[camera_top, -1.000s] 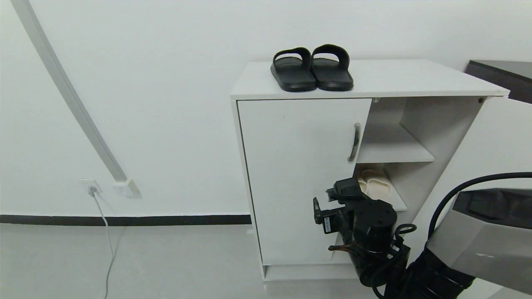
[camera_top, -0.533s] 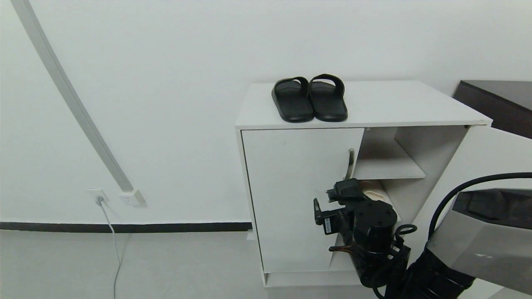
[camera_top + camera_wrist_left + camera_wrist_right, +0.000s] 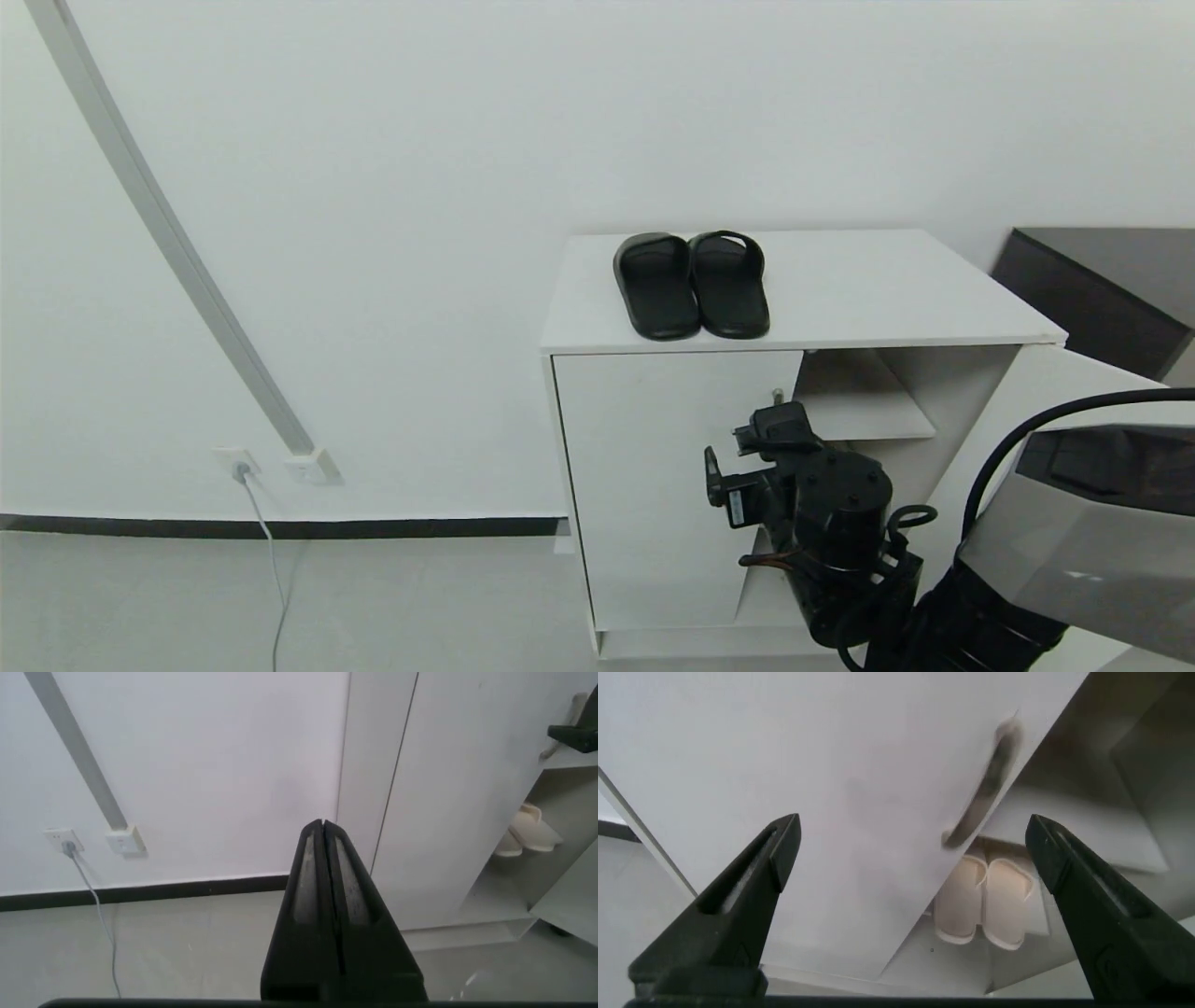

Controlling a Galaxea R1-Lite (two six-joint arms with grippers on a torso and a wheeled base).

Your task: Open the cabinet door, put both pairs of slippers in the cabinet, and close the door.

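The cabinet [image 3: 840,289] is made of flat white boards with a smooth, slightly matt surface and sharp square edges. Its left door [image 3: 653,467] is closed and carries a slim, slightly curved metal handle [image 3: 985,784] near its inner edge. The right door [image 3: 1018,392] stands swung out, so the plain white upper shelf [image 3: 868,411] can be seen inside. The black slippers [image 3: 691,285] look like smooth moulded rubber, each with a rounded sole and one broad band across it. They lie side by side and touching on the cabinet top, close to its front edge and toward its left side, with the heels at the front edge. The pale slippers [image 3: 985,901] are cream coloured, of the same soft rounded shape. They sit side by side on a lower shelf in the open right half of the cabinet. The left gripper [image 3: 322,859] has two dark flat fingers pressed together with only a thin seam between them. It holds nothing and hangs apart from the cabinet, above the grey floor [image 3: 187,943]. The right gripper [image 3: 913,826] has its dark, tapered jaws spread wide with nothing between them. It is in front of the closed left door near the handle, and no contact with it is visible.
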